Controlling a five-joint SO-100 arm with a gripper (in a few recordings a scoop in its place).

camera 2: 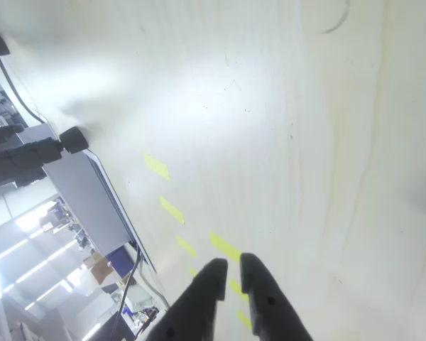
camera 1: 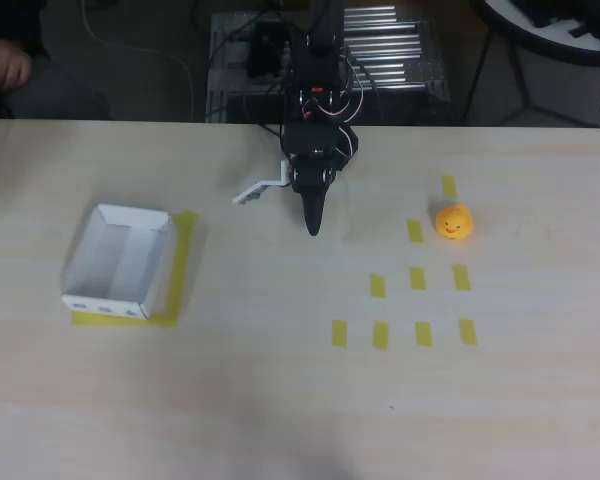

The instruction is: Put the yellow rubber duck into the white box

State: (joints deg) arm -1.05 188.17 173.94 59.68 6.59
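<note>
In the overhead view the yellow rubber duck (camera 1: 455, 221) stands upright on the pale table at the right, among short yellow tape strips. The white box (camera 1: 120, 260), open-topped with nothing in it, rests at the left on a yellow tape outline. My black gripper (camera 1: 314, 226) hangs between them near the table's far edge, pointing toward the near side, well left of the duck and right of the box. In the wrist view its two black fingers (camera 2: 231, 264) stand together over bare table with nothing between them.
Several yellow tape strips (camera 1: 417, 279) lie in rows near and below the duck. A small white bracket (camera 1: 257, 190) juts left from the arm. A person's hand (camera 1: 6, 63) shows beyond the table's far left. Metal racks and cables (camera 1: 380, 55) sit behind the arm.
</note>
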